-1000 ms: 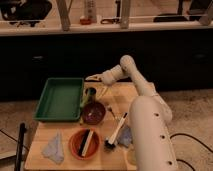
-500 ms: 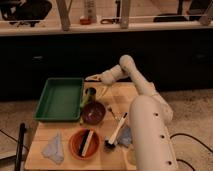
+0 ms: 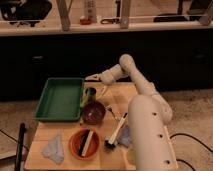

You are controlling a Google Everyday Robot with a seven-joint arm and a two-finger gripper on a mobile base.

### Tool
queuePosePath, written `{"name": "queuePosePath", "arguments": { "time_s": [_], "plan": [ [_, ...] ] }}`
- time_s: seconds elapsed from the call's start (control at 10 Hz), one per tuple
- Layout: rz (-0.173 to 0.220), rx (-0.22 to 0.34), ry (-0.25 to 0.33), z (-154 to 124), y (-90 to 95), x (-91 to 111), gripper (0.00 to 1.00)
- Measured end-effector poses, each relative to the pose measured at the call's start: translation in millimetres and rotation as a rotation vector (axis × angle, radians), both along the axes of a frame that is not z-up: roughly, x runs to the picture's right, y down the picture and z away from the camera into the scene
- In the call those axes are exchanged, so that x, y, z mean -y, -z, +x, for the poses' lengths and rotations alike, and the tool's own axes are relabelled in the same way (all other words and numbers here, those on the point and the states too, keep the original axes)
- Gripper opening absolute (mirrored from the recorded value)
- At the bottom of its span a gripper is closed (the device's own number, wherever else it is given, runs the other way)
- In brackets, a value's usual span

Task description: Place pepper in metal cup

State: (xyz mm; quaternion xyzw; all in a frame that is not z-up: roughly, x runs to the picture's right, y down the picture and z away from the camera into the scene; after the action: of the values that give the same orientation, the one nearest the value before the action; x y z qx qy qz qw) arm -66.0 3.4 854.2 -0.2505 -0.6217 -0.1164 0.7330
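The metal cup (image 3: 90,93), small, dark and shiny, stands on the wooden table (image 3: 50,131) just right of the green tray. My gripper (image 3: 93,78) hangs close above and slightly behind the cup, pointing left, at the end of the white arm that reaches in from the right. Its jaws look spread, and I see nothing between them. The pepper does not show clearly. A yellowish-green glint sits at the cup's mouth, and I cannot tell whether it is the pepper or a reflection.
A green tray (image 3: 60,98) fills the table's left side. A dark maroon bowl (image 3: 93,112) stands in front of the cup and an orange bowl (image 3: 84,143) nearer the front. A blue cloth (image 3: 54,148) lies front left, a brush (image 3: 118,131) by the robot's white body (image 3: 147,132).
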Motion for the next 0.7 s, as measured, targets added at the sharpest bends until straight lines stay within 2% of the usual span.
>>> {"name": "queuePosePath", "arguments": {
  "time_s": [0.7],
  "plan": [
    [0.004, 0.006, 0.007, -0.9, -0.2, 0.4, 0.8]
  ]
}}
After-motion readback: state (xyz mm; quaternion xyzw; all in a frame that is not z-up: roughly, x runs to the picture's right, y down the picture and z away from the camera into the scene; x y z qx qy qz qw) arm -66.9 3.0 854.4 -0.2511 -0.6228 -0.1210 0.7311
